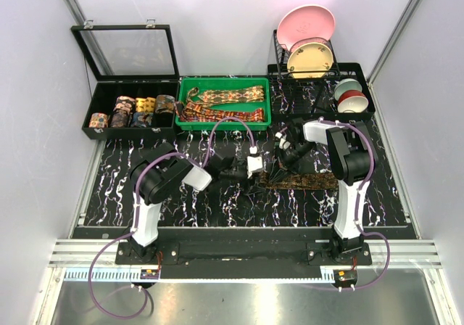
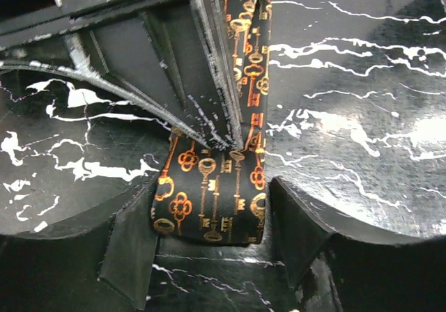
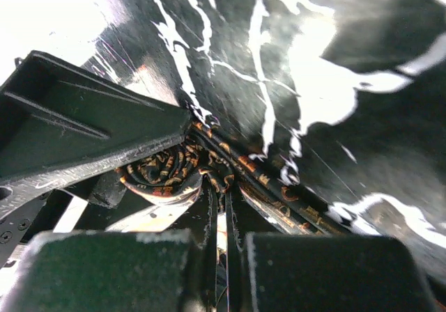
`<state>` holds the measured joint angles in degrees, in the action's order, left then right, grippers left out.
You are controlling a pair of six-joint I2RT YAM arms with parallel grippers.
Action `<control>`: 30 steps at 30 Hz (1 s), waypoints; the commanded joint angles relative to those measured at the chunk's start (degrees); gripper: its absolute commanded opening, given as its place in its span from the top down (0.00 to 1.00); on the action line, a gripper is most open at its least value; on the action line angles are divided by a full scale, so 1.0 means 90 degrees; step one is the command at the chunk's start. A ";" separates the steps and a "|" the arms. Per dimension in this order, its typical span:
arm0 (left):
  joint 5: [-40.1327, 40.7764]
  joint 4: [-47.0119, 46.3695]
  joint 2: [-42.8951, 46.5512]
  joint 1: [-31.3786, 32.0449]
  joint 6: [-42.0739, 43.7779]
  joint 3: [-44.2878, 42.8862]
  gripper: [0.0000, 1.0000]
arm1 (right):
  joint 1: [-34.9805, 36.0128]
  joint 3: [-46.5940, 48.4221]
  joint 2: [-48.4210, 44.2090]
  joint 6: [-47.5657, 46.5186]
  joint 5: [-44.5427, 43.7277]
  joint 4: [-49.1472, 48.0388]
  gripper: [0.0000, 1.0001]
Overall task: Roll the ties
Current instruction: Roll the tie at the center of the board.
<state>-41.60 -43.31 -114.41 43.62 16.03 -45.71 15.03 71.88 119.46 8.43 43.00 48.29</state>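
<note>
One of the ties [image 1: 304,183], black with gold and orange keys, lies flat across the marbled table [image 1: 181,194] in front of the right arm. Its left end is folded into a small roll [image 2: 209,204]. My left gripper [image 2: 210,211] stands open astride that roll, one finger [image 2: 129,253] at each side. In the top view the left gripper [image 1: 254,171] faces the right gripper [image 1: 280,165] across the roll. My right gripper [image 3: 226,190] is shut, its tips pinching the curled cloth of the tie [image 3: 164,169]. Its black body [image 2: 160,68] covers part of the strip.
At the back left, an open-lidded black box [image 1: 98,93] holds several rolled ties [image 1: 134,111]. A green tray [image 1: 223,80] next to it holds loose ties [image 1: 225,96]. A black rack [image 1: 279,49] with plates [image 1: 306,26] and bowls [image 1: 351,96] stands at the back right.
</note>
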 commanded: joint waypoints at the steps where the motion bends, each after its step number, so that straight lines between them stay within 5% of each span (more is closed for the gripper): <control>1: 0.0141 -0.0861 0.0075 0.0007 -0.0229 0.0304 0.33 | 0.0196 -0.0027 0.0457 -0.0155 -0.1555 -0.0473 1.00; 8: -0.0094 -0.1408 0.0066 0.0085 -0.0307 0.0246 0.45 | 0.0225 -0.0027 0.0555 -0.0165 -0.1663 -0.0464 1.00; 24: -0.0085 -0.1770 -0.0442 0.0271 -0.0863 -0.0037 0.53 | 0.0274 -0.0057 0.0594 -0.0126 -0.1585 -0.0542 1.00; 30: -0.0113 -0.1032 -0.0511 0.0330 -0.0650 -0.0282 0.71 | 0.0293 -0.0037 0.0584 -0.0106 -0.1517 -0.0561 1.00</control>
<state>-41.93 -54.98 -117.60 44.56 8.93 -45.01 16.03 72.90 120.20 7.70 41.69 49.25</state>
